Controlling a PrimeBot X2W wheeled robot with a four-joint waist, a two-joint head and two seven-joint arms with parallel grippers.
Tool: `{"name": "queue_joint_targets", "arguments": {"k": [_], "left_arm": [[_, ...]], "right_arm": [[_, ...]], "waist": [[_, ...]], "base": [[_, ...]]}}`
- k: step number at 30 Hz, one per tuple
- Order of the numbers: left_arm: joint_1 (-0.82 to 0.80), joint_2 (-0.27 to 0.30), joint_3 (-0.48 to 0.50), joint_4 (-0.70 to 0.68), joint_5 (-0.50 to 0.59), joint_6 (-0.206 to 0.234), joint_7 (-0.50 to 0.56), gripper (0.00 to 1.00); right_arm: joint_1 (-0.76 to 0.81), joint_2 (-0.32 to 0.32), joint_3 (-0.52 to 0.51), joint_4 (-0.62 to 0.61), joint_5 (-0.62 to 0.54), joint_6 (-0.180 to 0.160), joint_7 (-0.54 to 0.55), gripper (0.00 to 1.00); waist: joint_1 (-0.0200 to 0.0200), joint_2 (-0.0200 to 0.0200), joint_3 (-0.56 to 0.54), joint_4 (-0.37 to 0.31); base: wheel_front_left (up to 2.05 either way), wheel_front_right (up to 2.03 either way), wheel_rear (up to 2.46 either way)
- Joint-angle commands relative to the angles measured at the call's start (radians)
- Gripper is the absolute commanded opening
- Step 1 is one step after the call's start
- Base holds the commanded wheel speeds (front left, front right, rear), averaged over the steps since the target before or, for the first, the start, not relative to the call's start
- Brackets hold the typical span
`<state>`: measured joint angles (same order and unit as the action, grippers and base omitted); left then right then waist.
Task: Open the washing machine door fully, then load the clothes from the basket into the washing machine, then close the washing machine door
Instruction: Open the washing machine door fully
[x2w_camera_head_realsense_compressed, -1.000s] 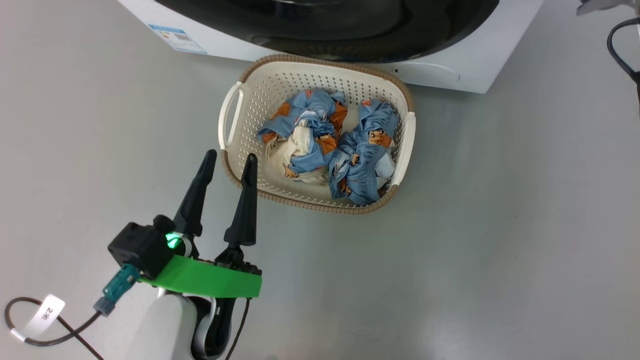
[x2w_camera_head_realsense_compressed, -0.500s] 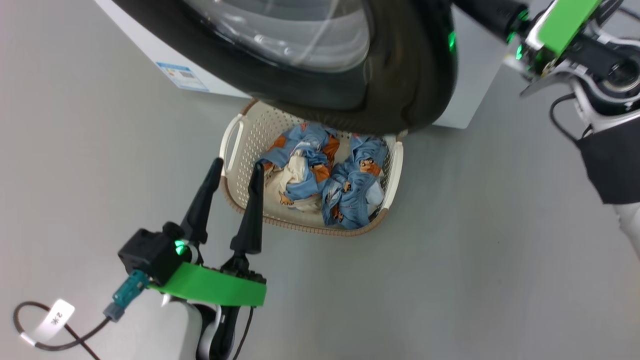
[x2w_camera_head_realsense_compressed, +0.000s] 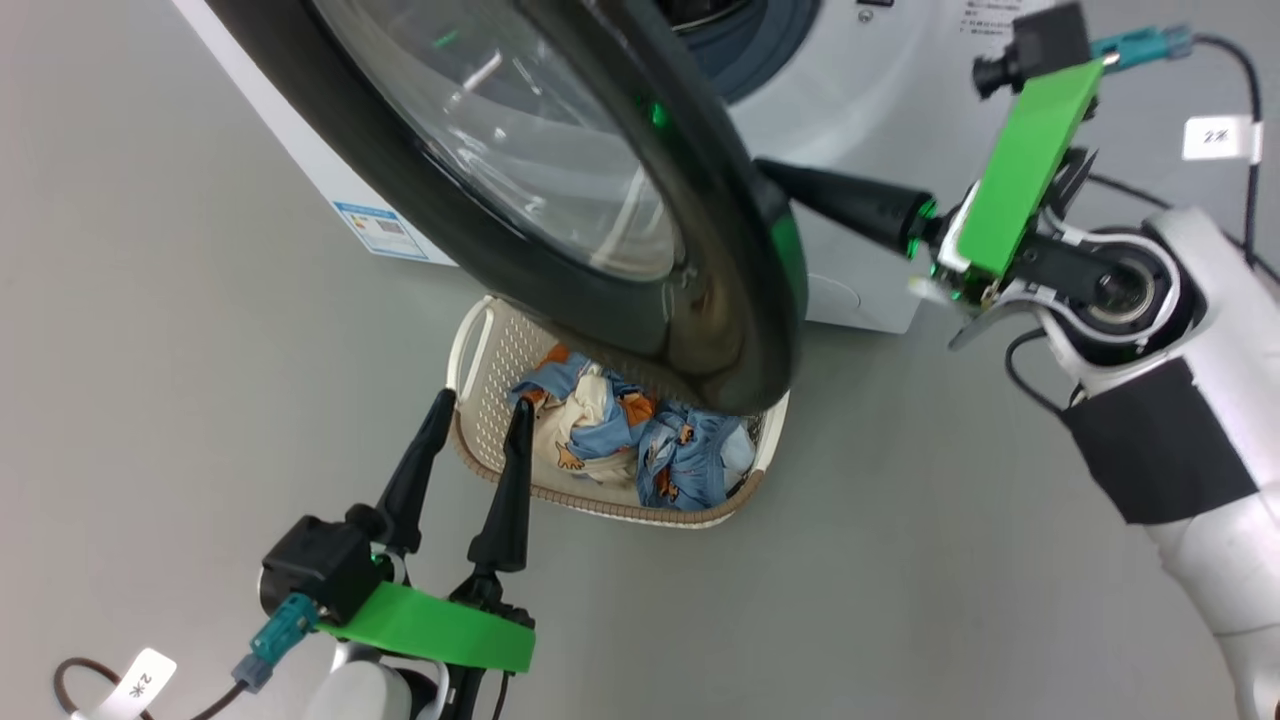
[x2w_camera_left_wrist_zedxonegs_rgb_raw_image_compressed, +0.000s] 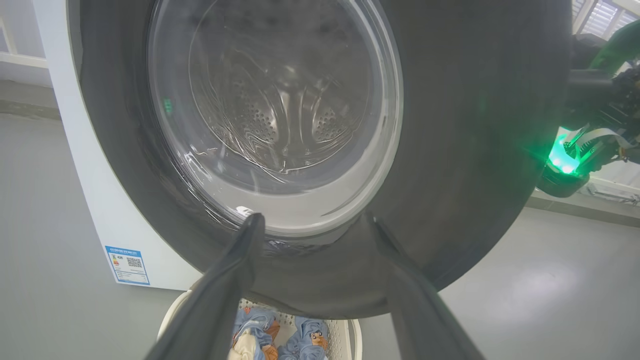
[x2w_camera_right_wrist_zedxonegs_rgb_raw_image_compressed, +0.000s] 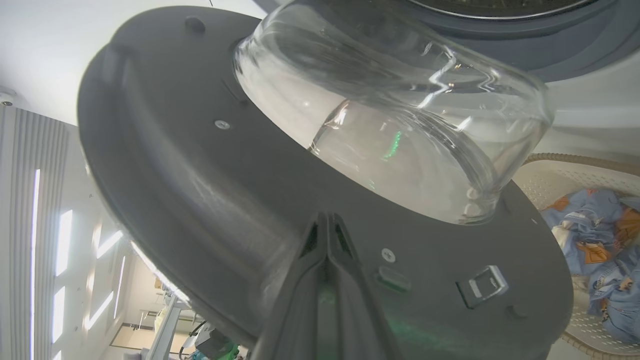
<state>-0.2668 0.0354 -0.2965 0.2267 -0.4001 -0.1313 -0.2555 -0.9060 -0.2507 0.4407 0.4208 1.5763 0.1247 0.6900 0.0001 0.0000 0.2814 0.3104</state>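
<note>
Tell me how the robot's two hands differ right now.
The left hand has its fingers spread open; the right hand has them shut. The left hand hangs free beside the basket; the right hand's tips meet the washing machine door on its inner face. Both have long dark fingers.

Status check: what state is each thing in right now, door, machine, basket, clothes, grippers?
Round black-rimmed glass washing machine door: partly open, swung outward.
White front-loading washing machine: opening partly uncovered.
Cream perforated plastic basket: on the floor, holding the garments.
Blue bear-print clothes: crumpled, in the basket.
Left gripper: open, empty.
Right gripper: shut, tips at the door's inner face.
</note>
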Motion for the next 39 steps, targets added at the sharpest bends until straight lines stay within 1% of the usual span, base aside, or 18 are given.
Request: {"name": "queue_joint_targets", "arguments": {"k": [1, 10, 16, 28, 32, 36, 37, 39], "left_arm": [[0.007, 0.015, 0.027, -0.019, 0.006, 0.001, -0.006, 1.0], [0.043, 0.015, 0.051, -0.018, 0.022, 0.001, -0.006, 1.0], [0.083, 0.015, 0.099, -0.018, 0.036, 0.001, -0.006, 1.0], [0.115, 0.015, 0.117, -0.02, 0.054, 0.001, -0.006, 1.0], [0.116, 0.015, 0.12, -0.016, 0.054, 0.001, -0.006, 1.0], [0.12, 0.015, 0.123, -0.012, 0.056, 0.001, -0.006, 1.0], [0.121, 0.015, 0.123, -0.011, 0.057, 0.001, -0.006, 1.0], [0.122, 0.015, 0.124, -0.008, 0.062, 0.001, -0.006, 1.0]], "right_arm": [[0.029, 0.03, 0.01, -0.041, 0.019, 0.006, 0.013, 0.0], [0.112, 0.06, 0.024, -0.095, 0.023, 0.006, 0.04, 0.0], [0.166, 0.094, 0.039, -0.12, 0.018, 0.006, 0.056, 0.0], [0.208, 0.139, 0.049, -0.135, 0.008, 0.006, 0.064, 0.0], [0.216, 0.142, 0.049, -0.138, 0.001, 0.006, 0.061, 0.0], [0.231, 0.128, 0.046, -0.138, -0.023, 0.006, 0.031, 0.0], [0.236, 0.123, 0.044, -0.139, -0.027, 0.006, 0.021, 0.09], [0.247, 0.114, 0.037, -0.142, -0.031, 0.006, -0.003, 0.36]], "waist": [[0.0, 0.0, -0.022, 0.009], [0.0, 0.0, -0.07, 0.018], [0.0, 0.0, -0.103, 0.03], [0.0, 0.0, -0.125, 0.06], [0.0, 0.0, -0.132, 0.057], [0.0, 0.0, -0.143, 0.043], [0.0, 0.0, -0.146, 0.039], [0.0, 0.0, -0.154, 0.029]], "base": [[0.0, 0.0, 0.0], [0.0, 0.0, 0.0], [0.0, 0.0, 0.0], [0.0, 0.0, 0.0], [0.0, 0.0, 0.0], [0.0, 0.0, 0.0], [0.0, 0.0, 0.0], [0.0, 0.0, 0.0]]}}
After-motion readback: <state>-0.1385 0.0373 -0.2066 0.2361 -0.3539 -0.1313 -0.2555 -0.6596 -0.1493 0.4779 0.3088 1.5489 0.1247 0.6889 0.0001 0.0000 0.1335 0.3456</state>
